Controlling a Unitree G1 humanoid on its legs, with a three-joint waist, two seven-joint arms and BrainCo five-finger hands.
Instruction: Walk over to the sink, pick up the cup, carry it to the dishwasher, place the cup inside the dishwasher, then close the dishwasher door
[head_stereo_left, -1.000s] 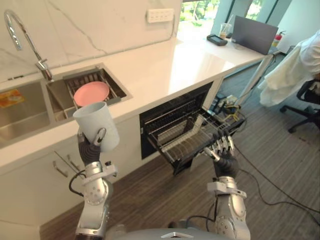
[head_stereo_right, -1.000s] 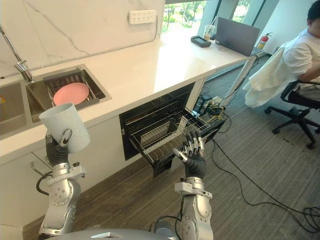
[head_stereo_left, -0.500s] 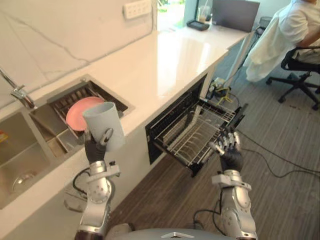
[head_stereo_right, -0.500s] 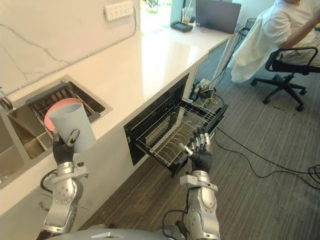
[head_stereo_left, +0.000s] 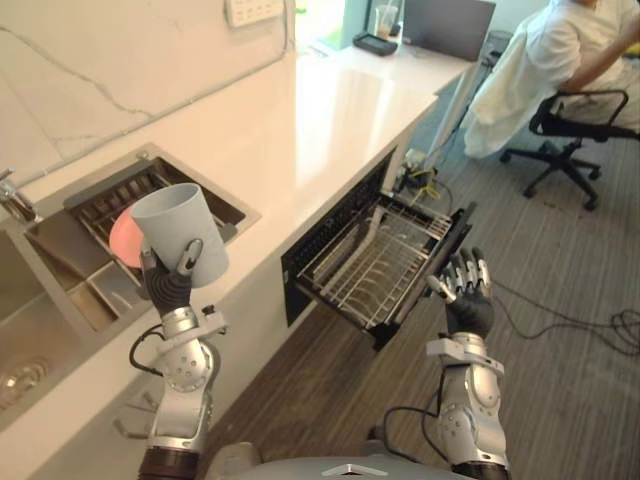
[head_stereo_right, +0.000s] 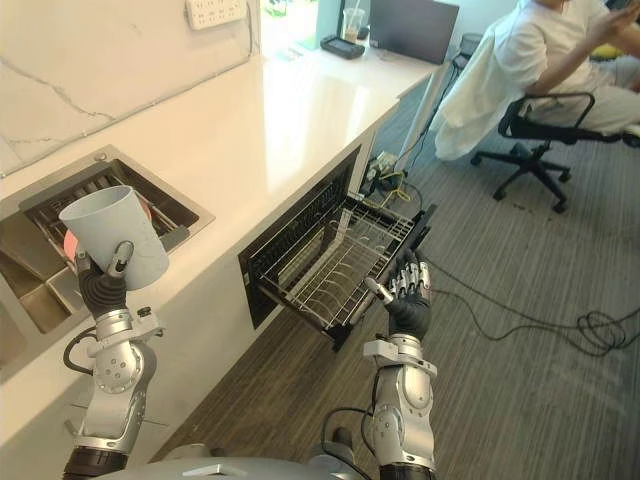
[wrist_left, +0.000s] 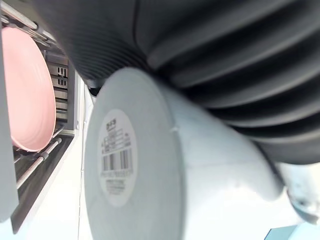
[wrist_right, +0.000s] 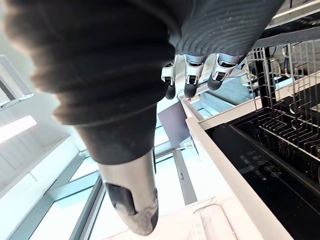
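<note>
The pale grey-blue tapered cup (head_stereo_left: 182, 230) is up in the air at the left of the frame, mouth upward and tipped a little, clamped in the left robot hand (head_stereo_left: 167, 287). The fingers curl round its lower wall and the thumb presses across the front. In the left wrist view its flat base (wrist_left: 116, 159) shows close up, with a barcode sticker on it.

It looks light and rigid, with a smooth, plain wall and no handle. I'd call it slippery, so that low wrap-around hold near the base seems the sensible place. Whether it's plastic or ceramic I can't tell, so it's best treated as breakable. What shows of its inside looks empty.

Just behind the cup is the steel sink (head_stereo_left: 232, 205), set into the white stone bench (head_stereo_left: 320, 120). A round pink plate (head_stereo_left: 121, 236) lies on a slatted metal rack inside the sink.

Moving to centre frame, the black built-in dishwasher (head_stereo_left: 296, 277) stands open. Its wire rack (head_stereo_left: 375, 265) is drawn out over the dropped door (head_stereo_left: 452, 248), and as far as I can see it is bare, with plenty of room for the cup.

The right robot hand (head_stereo_left: 468, 302) hovers at lower right, just beside the door's edge, fingers straight and spread, holding nothing. At upper right a person in white (head_stereo_left: 545, 50) sits on an office chair, well apart.
</note>
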